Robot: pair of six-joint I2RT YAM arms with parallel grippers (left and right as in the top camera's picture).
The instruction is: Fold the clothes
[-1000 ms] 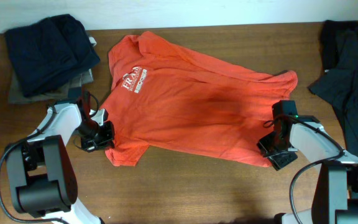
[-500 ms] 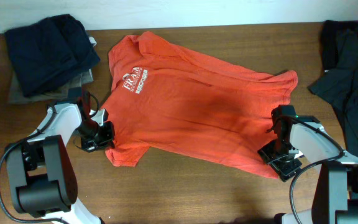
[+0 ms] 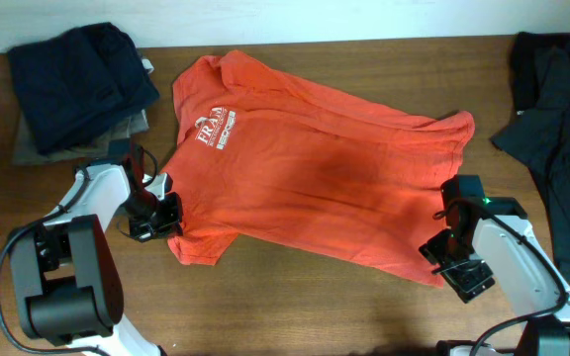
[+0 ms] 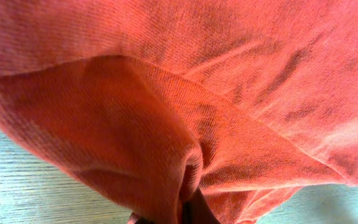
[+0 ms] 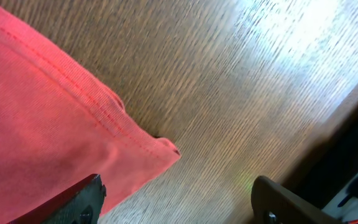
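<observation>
- The red-orange T-shirt (image 3: 315, 188) lies spread out flat in the middle of the wooden table (image 3: 295, 307).
- Its white lettering (image 3: 216, 127) faces up, near the far left part of the shirt.
- The left gripper (image 3: 154, 218) is at the near left sleeve. It is closed tight and pinches a bunch of the shirt's cloth (image 4: 185, 168).
- The right gripper (image 3: 460, 269) sits just beside the shirt's near right corner. Its fingers (image 5: 82, 202) stand wide apart and hold nothing.
- That corner of the shirt (image 5: 135, 146) lies flat on the wood, close to one finger.
- A pile of dark folded clothes (image 3: 77, 74) sits at the far left of the table, apart from the shirt.
- Another dark cloth (image 3: 562, 119) lies loose at the far right.
</observation>
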